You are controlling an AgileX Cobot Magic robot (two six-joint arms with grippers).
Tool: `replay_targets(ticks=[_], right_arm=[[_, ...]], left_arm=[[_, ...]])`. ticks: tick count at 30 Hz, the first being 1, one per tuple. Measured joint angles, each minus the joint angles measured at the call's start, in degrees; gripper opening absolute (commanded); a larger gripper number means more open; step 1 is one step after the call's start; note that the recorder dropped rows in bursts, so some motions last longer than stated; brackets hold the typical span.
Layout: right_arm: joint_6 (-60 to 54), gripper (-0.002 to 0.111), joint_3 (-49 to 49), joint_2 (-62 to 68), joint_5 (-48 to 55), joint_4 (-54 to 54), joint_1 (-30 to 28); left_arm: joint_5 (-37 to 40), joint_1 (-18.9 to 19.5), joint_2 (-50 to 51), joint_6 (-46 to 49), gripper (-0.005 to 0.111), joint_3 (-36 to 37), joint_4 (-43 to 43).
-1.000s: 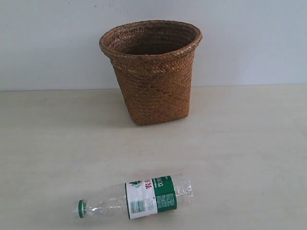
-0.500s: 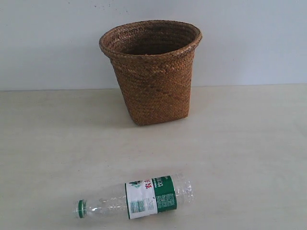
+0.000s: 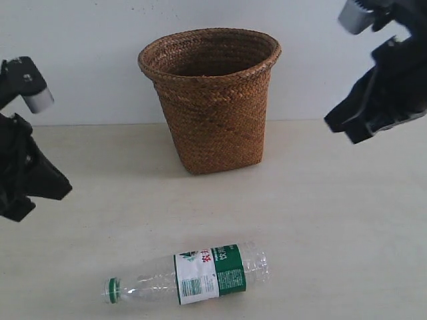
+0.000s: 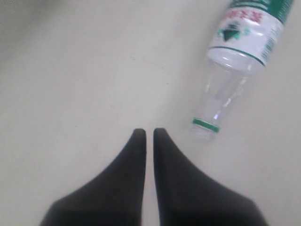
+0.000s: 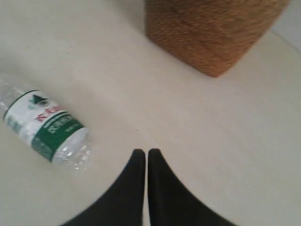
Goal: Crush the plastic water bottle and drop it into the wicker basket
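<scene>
Nearest, on the table (image 3: 333, 220): bottle (image 3: 190, 277), flat on its side, uncrushed, nothing touching it. Long axis across the exterior view, slightly tilted, cap (image 3: 112, 291) to the left, base to the right.

Next back, left gripper (image 4: 149, 133): jaws pressed almost together, holding nothing, above bare table just beside the cap end.

Right gripper (image 5: 146, 152): likewise pinched together and empty, raised high at the right, about level with the rim of the basket (image 3: 217, 127), well apart from the bottle's base end.

Farthest, basket: upright at the back of the table, mouth open, well apart from the bottle.

Judged: left arm nearer, cap end towards it. Left gripper to be spread before closing on the cap end, the right to stay shut for the crush.
</scene>
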Motion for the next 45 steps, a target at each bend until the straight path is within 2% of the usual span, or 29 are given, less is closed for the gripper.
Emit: replay_targets(ticks=[4, 6, 9, 12, 14, 18, 25, 31, 40, 43, 45], right_arm=[[-0.7, 0.0, -2.3, 4.7, 4.2, 1.2, 4.5], [-0.7, 0.0, -3.2, 6.8, 5.3, 1.2, 6.0], [-0.8, 0.0, -3.9, 9.8, 6.1, 1.4, 8.0], [-0.8, 0.0, -4.1, 12.3, 6.1, 1.4, 10.0], [-0.8, 0.0, -4.2, 13.6, 6.0, 1.6, 11.1], [-0.9, 0.0, -4.2, 16.7, 5.2, 2.2, 12.5], [-1.3, 0.0, -4.2, 21.0, 4.3, 2.9, 14.5], [-1.3, 0.0, -4.2, 21.6, 3.5, 3.9, 14.6], [-1.4, 0.0, -4.2, 21.8, 3.4, 4.0, 14.6], [-1.3, 0.0, -4.2, 21.8, 3.4, 4.2, 14.6], [-1.3, 0.0, -4.2, 21.8, 3.4, 4.3, 14.6]], left_arm=[[3.1, -1.9, 2.3, 7.4, 0.005, 0.0, -0.6], [4.1, -2.5, 3.4, 9.6, 0.01, 0.0, -0.6], [4.7, -2.5, 4.9, 12.7, 0.031, 0.0, -0.8], [4.7, -2.5, 6.0, 18.9, 0.057, 1.4, -2.2], [4.7, -2.5, 6.8, 23.4, 0.064, 3.2, -3.5], [0.9, -2.5, 8.5, 30.5, 0.065, 6.9, -7.0], [-4.6, -3.3, 12.3, 35.7, 0.065, 8.7, -11.8], [-10.3, -7.5, 16.8, 36.5, 0.065, 8.7, -12.3], [-13.6, -9.1, 22.1, 36.5, 0.064, 8.7, -12.6], [-17.4, -11.0, 24.2, 36.5, 0.064, 8.7, -12.7], [-18.7, -11.7, 25.0, 36.5, 0.057, 8.7, -12.7]])
